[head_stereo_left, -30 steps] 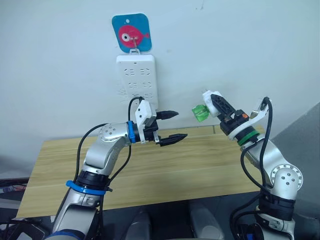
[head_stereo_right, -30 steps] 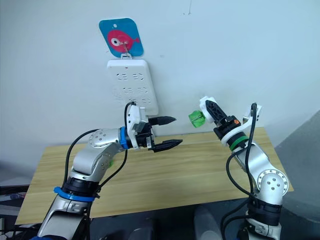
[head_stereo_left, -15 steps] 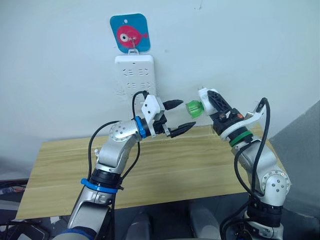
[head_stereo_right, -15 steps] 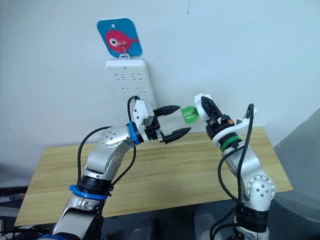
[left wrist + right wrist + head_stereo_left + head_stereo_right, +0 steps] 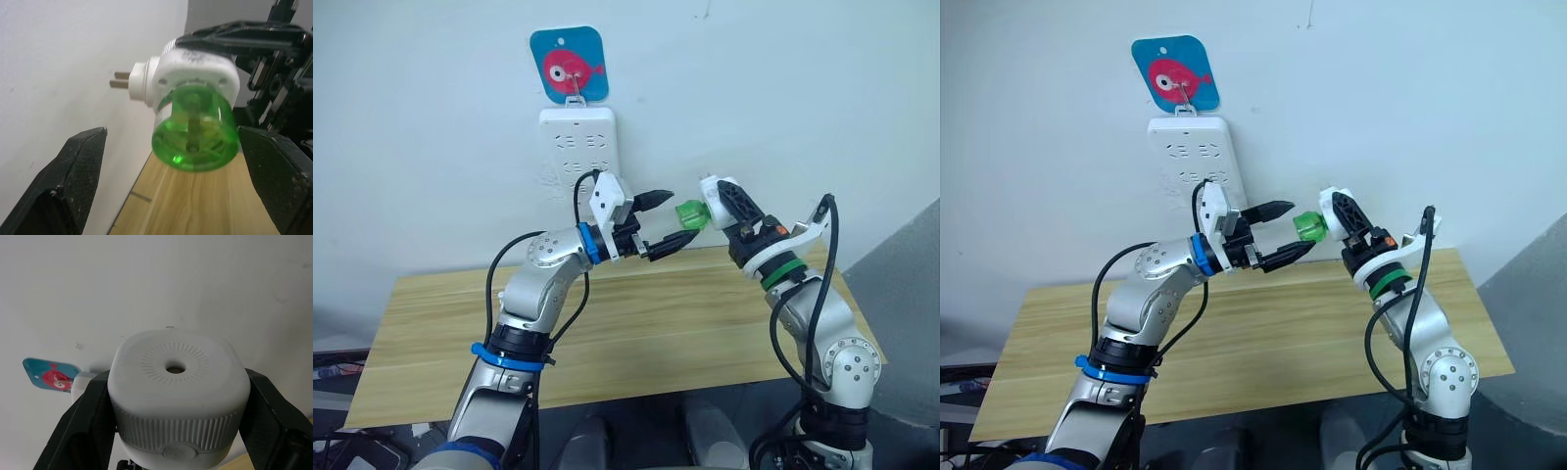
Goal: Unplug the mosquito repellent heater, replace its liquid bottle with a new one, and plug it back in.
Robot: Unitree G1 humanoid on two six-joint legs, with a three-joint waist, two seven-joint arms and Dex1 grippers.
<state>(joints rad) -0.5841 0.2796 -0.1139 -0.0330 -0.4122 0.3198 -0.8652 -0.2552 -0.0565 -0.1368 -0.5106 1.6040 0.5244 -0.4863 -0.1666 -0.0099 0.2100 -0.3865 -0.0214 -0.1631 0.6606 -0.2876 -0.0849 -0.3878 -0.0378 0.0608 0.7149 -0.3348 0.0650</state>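
Note:
My right gripper [image 5: 719, 199] is shut on the white mosquito repellent heater [image 5: 1331, 207], held in the air above the table's back edge. The heater's vent hole [image 5: 172, 367] faces the right wrist camera and its two prongs [image 5: 121, 80] stick out free towards the wall. The green liquid bottle [image 5: 689, 213] sits in the heater, pointing at my left arm, its wick visible through its base [image 5: 195, 131]. My left gripper [image 5: 669, 222] is open, one finger [image 5: 73, 181] on each side of the bottle, with gaps on both sides. The new one is out of view.
The white power strip [image 5: 579, 157] hangs on the wall under a blue fish hook plate [image 5: 570, 65], just left of and behind my left gripper. A wooden table [image 5: 656, 323] lies below both arms. The wall is close behind the heater.
My left gripper has risen and moved right until its open fingers flank the bottle. My right arm brought the heater leftward to meet it.

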